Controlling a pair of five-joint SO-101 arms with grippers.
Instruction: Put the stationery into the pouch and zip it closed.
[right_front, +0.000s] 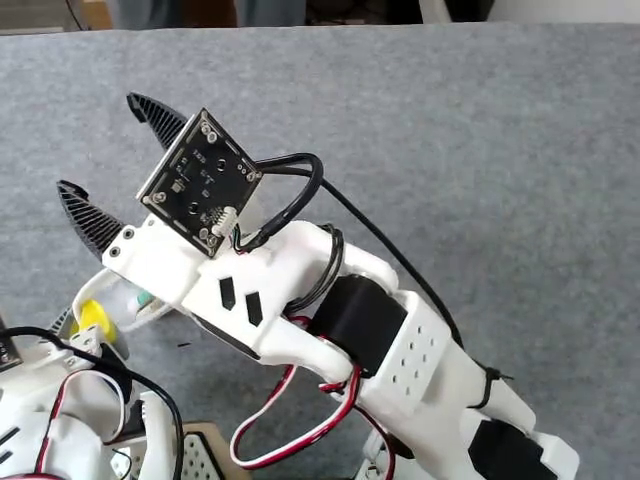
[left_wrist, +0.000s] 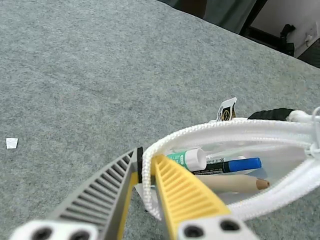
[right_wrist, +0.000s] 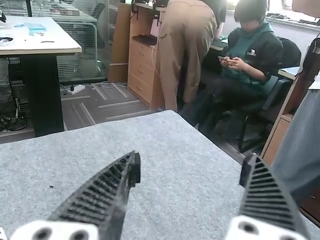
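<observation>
Near left: left claw (left_wrist: 146, 157) clamped on pouch (left_wrist: 240, 127) rim, pinching zipper edge, likely to anchor it for zipping. Pouch white, soft, unzipped, held above grey worktop (left_wrist: 75, 75). Glue stick (left_wrist: 190, 158), blue marker (left_wrist: 240, 164) and beige pencil (left_wrist: 235, 183) inside. Farther: right claw (right_wrist: 190, 167) spread wide, empty, above worktop, likely ready for zipper.

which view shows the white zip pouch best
The left wrist view: the open white zip pouch sits close, stationery visible inside, the left hand pinching its rim. The high view catches a sliver under the right arm. The right wrist view looks over the grey table.
</observation>
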